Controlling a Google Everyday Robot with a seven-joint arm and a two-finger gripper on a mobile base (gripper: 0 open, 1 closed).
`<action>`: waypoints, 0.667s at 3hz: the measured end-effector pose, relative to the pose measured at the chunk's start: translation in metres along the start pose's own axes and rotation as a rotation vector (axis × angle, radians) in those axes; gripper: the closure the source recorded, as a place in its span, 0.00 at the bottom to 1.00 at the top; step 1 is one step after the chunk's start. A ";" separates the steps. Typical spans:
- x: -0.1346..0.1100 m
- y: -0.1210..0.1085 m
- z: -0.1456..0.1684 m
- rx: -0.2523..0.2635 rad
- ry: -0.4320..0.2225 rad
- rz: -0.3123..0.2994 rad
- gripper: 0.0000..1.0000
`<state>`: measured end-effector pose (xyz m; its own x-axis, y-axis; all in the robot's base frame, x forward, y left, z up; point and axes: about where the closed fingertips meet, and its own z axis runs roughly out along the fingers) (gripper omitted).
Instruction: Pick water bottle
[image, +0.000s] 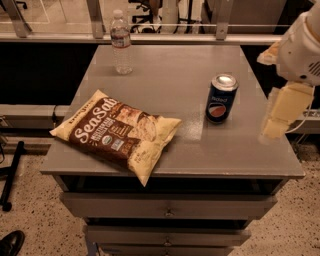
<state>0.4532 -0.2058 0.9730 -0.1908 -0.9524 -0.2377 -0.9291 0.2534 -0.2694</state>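
Note:
The water bottle (121, 44) is a small clear ribbed bottle with a white cap and a white-and-red label band. It stands upright at the far left corner of the grey table (165, 75). My gripper (272, 131) hangs over the table's right edge, to the right of the Pepsi can and far from the bottle. It holds nothing that I can see.
A dark blue Pepsi can (221, 98) stands upright right of centre. A brown and yellow SeaSalt chip bag (116, 131) lies flat at the front left, overhanging the front edge. A rail runs behind the table. Drawers sit below the tabletop.

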 end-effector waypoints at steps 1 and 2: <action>-0.040 -0.049 0.045 0.021 -0.090 -0.013 0.00; -0.079 -0.093 0.059 0.061 -0.165 -0.025 0.00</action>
<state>0.5732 -0.1444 0.9614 -0.1086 -0.9192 -0.3784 -0.9109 0.2444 -0.3323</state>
